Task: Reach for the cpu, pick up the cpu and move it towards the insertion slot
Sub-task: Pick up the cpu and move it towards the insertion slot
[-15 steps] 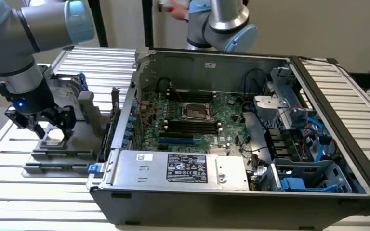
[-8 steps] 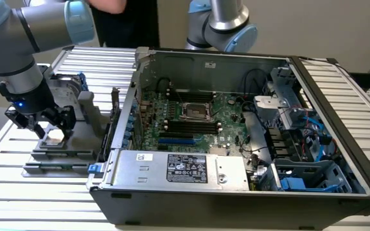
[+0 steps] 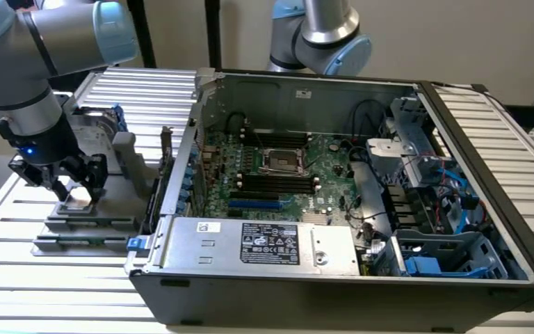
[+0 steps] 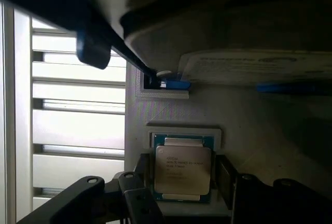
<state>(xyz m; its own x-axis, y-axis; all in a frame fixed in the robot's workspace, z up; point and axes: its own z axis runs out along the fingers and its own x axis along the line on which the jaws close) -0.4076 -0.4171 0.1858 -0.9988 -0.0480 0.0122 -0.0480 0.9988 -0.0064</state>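
On the exterior view's left, your gripper (image 3: pixel 74 195) is hanging low over a grey holder (image 3: pixel 81 226) that is sitting on the slatted desk (image 3: pixel 26 278). Its fingers (image 4: pixel 224 177) are standing apart, one on each side of the cpu (image 4: pixel 182 169), so it is gripping nothing. In the wrist view they are lying just beside the chip's two edges, and you cannot tell whether they are touching it. The cpu is resting flat in the holder's square seat, silvery top facing up with dark print on it and a green rim showing around the metal.

Moving outward to the exterior view's right, the open computer case (image 3: pixel 341 292) is lying on the desk just beside the holder. Inside it, the insertion slot (image 3: pixel 282 160) is showing its shiny metal frame and dark centre on the green motherboard (image 3: pixel 327 156), well apart from the gripper. The long black memory slots (image 3: pixel 277 184) are running just on the near side of it.
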